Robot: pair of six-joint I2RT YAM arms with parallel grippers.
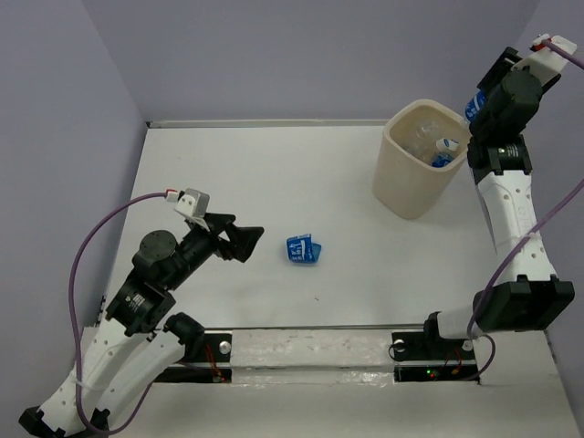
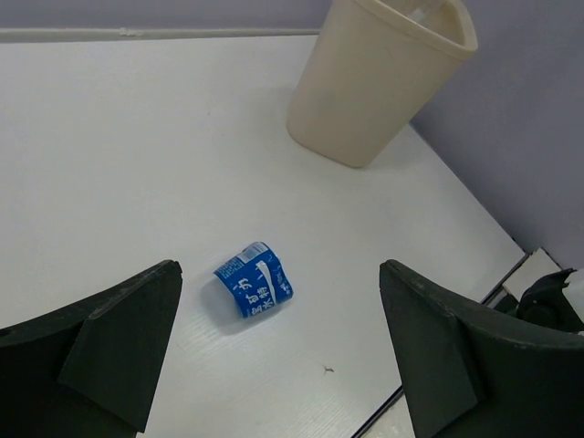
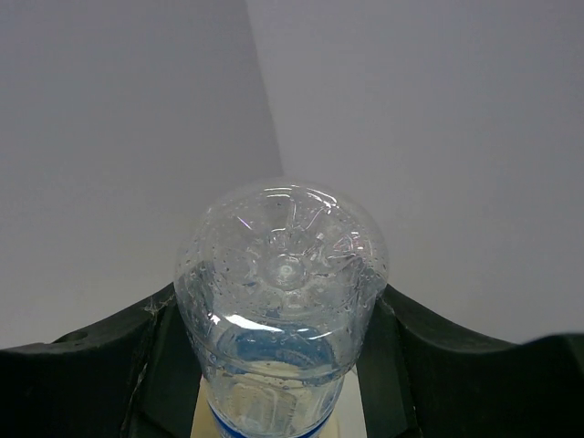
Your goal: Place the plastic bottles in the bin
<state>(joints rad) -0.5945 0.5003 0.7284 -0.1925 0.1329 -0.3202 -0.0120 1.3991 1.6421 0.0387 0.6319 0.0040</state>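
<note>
We're gripping a clear plastic bottle [image 3: 281, 274] with the right tool [image 3: 278, 365] clamped on it, base facing the wrist cam, up by the bin's [image 1: 406, 187] 2 o'clock rim. More bottles [image 1: 441, 146] are lying inside. The left tool [image 1: 248, 243] is hovering spread apart, with a crumpled blue label [image 1: 301, 249] sitting on the surface [image 1: 228, 173] at its 3 o'clock.

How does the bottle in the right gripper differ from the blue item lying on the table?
The held bottle is clamped in the right gripper, up in the air; the blue item lies loose on the table, touched by nothing. The held bottle shows a clear, rounded body with droplets; the blue item looks short and flattened, almost all blue. Both carry a blue label.
</note>
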